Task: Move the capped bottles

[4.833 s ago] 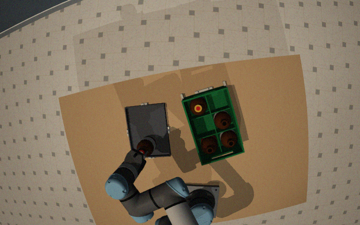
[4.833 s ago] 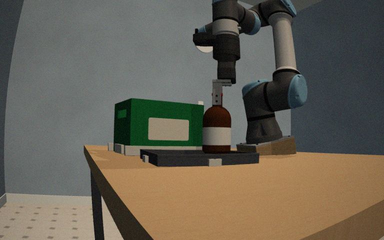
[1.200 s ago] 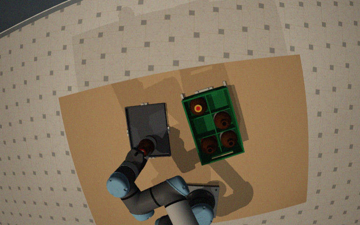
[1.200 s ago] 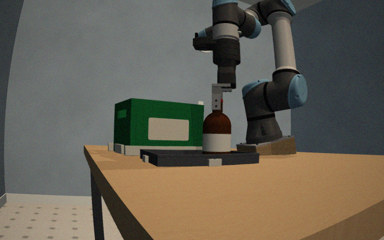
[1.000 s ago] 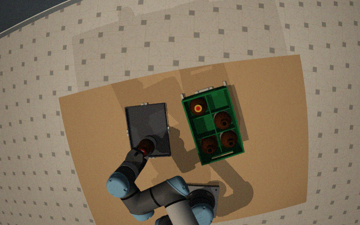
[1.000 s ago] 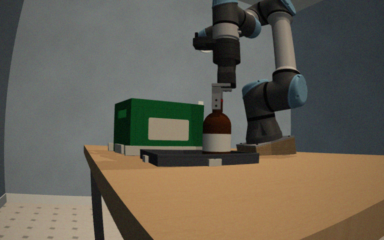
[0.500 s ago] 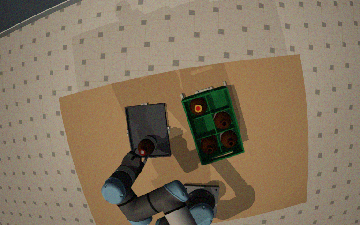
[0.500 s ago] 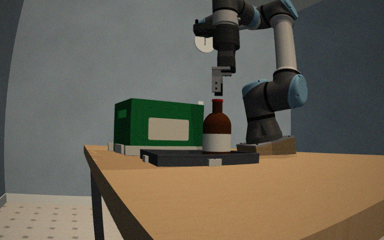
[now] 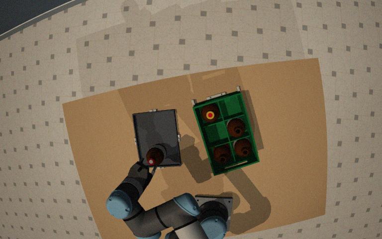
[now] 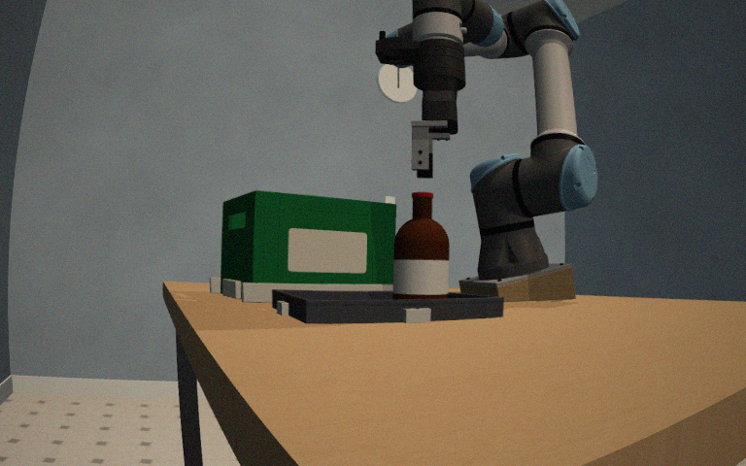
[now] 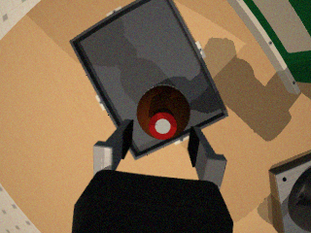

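Brown bottle (image 10: 421, 242) with red cap (image 10: 422, 194) and white label band, standing upright on the dark grey tray (image 10: 352, 310) near its 7 o'clock corner in the top view. The claw (image 10: 422, 164) hangs directly above the cap, clear of it, fingers spread wide and holding nothing. At 3 o'clock of the tray on the worktop (image 10: 494, 373), the green crate (image 9: 242, 135) holds one yellow-and-red-capped bottle (image 9: 210, 113) and three open bottles (image 9: 236, 127).

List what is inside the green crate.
The green crate holds four brown bottles: one capped, three open. Two compartments look bare. Its walls hide the bottles' lower bodies.
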`<state>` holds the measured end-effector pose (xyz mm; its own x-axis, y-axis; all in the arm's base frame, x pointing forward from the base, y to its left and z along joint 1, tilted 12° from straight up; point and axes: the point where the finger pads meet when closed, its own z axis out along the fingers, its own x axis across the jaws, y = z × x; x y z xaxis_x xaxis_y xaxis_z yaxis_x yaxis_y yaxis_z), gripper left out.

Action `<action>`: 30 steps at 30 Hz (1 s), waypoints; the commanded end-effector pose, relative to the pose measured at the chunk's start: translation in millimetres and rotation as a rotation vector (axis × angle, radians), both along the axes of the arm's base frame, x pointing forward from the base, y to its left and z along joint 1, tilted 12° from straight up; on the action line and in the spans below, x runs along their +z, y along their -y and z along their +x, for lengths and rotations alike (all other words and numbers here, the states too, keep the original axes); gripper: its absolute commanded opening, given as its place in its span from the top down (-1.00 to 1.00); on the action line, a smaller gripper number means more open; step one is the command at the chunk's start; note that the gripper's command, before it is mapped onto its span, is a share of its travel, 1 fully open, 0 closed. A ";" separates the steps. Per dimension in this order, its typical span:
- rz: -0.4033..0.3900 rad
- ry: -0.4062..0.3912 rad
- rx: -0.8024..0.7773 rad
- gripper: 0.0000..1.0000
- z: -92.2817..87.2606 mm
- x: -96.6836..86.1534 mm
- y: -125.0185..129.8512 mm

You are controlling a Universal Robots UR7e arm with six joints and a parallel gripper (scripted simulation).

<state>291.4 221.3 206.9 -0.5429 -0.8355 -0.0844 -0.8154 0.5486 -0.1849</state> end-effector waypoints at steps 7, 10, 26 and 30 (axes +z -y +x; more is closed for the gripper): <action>0.001 0.001 0.000 -1.00 11.4 7.7 10.5; 0.001 0.001 0.000 -1.00 18.3 11.0 16.9; 0.000 0.001 0.000 -1.00 47.2 23.5 43.8; 0.000 0.001 0.000 -1.00 56.6 27.1 52.5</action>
